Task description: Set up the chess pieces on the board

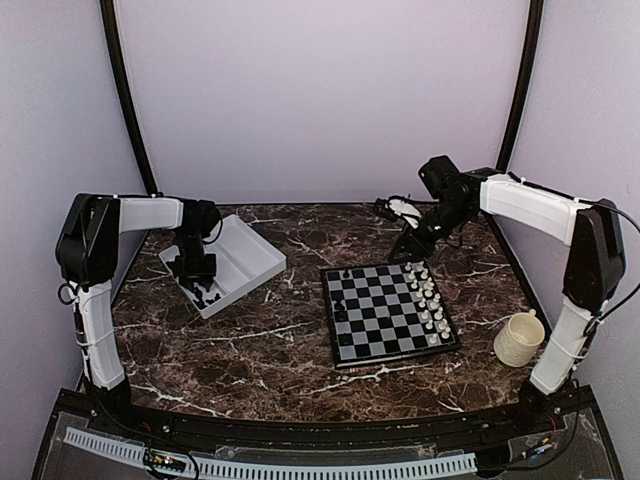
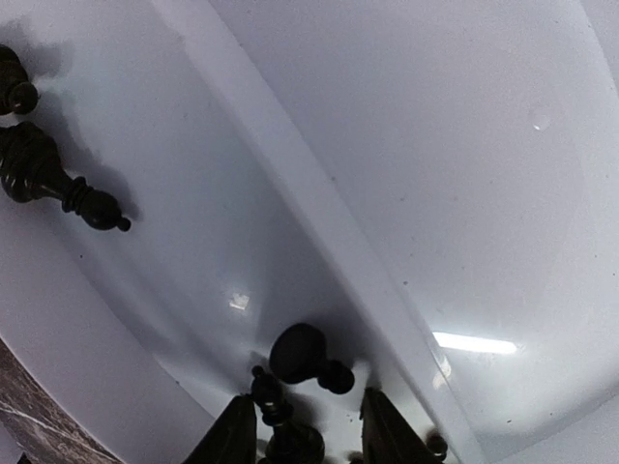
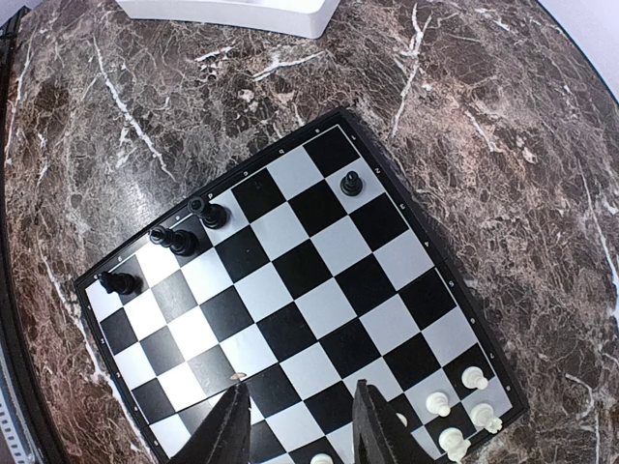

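Dark brown marble veined in white covers the table (image 1: pixel 250 350), closed in by pale lilac walls (image 1: pixel 320 90). Only the top view shows both arms whole. The left arm (image 1: pixel 140 215) bends down into a white two-compartment tray (image 1: pixel 255 262) at the left rear. The right arm (image 1: pixel 530 208) reaches in over the far right of the table, behind the board (image 1: pixel 388 312). The board lies flat right of centre, slightly turned and well apart from the tray. The same view alone takes in a cream ribbed cup (image 1: pixel 519 338) standing near the board's right side.

The right wrist view looks down on the board. The right fingers (image 3: pixel 227 430) hover above its near squares, spread apart with nothing between them. This view makes plain what the top view only hints at. Four black chess pieces (image 3: pixel 211 213) stand upright, three close along the edge facing the tray and a fourth near the far corner. White chessmen (image 3: pixel 474 377) crowd the opposite side.

The left wrist view sits low inside the tray and shows its divider (image 2: pixel 319 222) running as a raised ridge. A taller black piece (image 2: pixel 58 184) lies on its side on the white floor. The left fingers (image 2: pixel 227 440) straddle a small heap that includes a black pawn (image 2: pixel 298 353). They are parted, not clamped, as white floor shows between the heap and one finger.
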Robot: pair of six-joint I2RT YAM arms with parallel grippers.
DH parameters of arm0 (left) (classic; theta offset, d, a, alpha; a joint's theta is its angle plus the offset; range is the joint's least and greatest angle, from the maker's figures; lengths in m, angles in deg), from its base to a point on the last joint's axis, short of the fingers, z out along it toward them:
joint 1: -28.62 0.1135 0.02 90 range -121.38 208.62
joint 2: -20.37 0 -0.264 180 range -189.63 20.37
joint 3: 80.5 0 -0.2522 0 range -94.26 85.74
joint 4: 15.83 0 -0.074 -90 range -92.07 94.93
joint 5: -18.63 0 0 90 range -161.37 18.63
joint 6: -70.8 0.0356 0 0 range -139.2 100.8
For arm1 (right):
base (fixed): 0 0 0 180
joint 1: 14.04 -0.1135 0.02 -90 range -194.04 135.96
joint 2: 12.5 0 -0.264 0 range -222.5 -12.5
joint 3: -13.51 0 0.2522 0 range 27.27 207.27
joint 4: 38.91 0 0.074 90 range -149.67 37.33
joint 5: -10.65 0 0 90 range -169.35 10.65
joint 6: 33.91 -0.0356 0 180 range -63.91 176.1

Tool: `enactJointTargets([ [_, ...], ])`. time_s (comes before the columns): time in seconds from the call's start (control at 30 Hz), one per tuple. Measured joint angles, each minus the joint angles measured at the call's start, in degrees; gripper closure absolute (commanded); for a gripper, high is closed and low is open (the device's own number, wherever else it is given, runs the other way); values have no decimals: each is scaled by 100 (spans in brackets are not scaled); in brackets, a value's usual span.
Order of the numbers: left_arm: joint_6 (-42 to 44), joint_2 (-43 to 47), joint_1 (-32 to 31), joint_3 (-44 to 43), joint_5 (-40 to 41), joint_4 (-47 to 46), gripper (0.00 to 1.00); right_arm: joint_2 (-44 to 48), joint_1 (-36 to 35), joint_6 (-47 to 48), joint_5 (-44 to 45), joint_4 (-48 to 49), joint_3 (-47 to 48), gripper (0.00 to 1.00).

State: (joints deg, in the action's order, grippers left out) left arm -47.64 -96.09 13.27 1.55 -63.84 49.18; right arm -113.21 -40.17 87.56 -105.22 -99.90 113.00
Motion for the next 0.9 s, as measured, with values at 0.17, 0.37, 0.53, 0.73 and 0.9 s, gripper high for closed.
enactJointTargets([
  [0.17,37,-2,-20,0,-11,-24,60,0,0,-2,0,0,0,63],
  [0.37,-33,-2,-133,2,-61,105,59,-2,0,0,-2,-20,0,63],
  [0.53,-101,-2,-195,13,-103,295,59,-9,0,0,-9,-35,0,63],
  [0.73,-170,37,-203,101,-114,396,63,-87,0,2,-15,-59,7,63],
  [0.9,-179,59,-208,136,-118,321,66,-92,0,2,-22,-76,28,63],
])
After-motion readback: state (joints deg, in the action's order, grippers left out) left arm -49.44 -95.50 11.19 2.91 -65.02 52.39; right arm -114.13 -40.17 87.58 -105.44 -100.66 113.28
